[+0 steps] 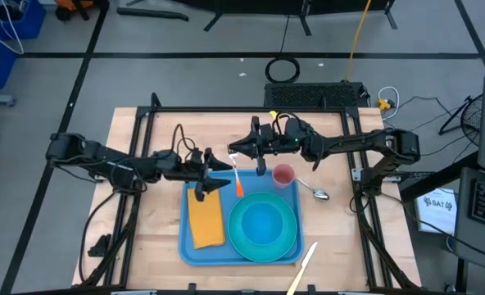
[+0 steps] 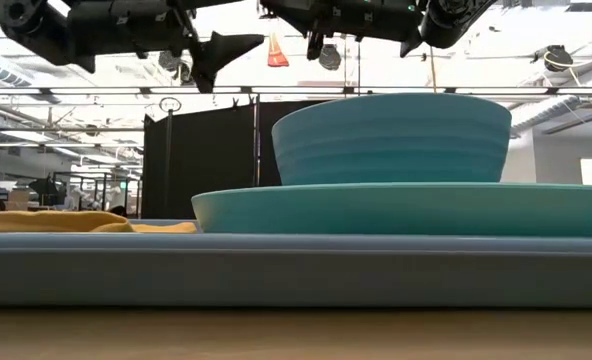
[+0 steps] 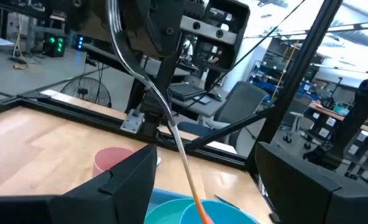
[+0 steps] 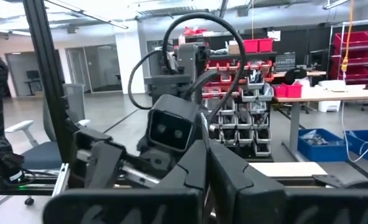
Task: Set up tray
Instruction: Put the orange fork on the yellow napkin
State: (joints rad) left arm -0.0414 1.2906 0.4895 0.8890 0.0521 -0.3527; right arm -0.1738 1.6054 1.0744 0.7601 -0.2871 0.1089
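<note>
The blue tray [image 1: 195,250] lies at the table's near middle. It bears a yellow napkin [image 1: 206,220] on its left and a turquoise plate [image 1: 263,238] with a bowl [image 2: 391,135] on its right. My right gripper [image 1: 233,151] hangs over the tray's far edge, shut on an orange-handled fork [image 1: 237,176]. My left gripper [image 1: 219,172] stands open and level just left of the fork. In the left wrist view the fork [image 3: 178,140] shows between and beyond its two fingers, apart from them. My right gripper holds the fork by its metal upper part [image 3: 148,81], coming level from the table's right side. The gripper's own body hides the exact place of contact. The fork hangs slanted below the fingers, orange handle [image 1: 239,188] lowest, clear of the tray.
A pink cup [image 1: 283,174] stands in the tray's far right corner, with a spoon [image 1: 316,193] to its right. A pale stick-like utensil [image 1: 304,266] lies at the near right edge. A black frame runs round the table.
</note>
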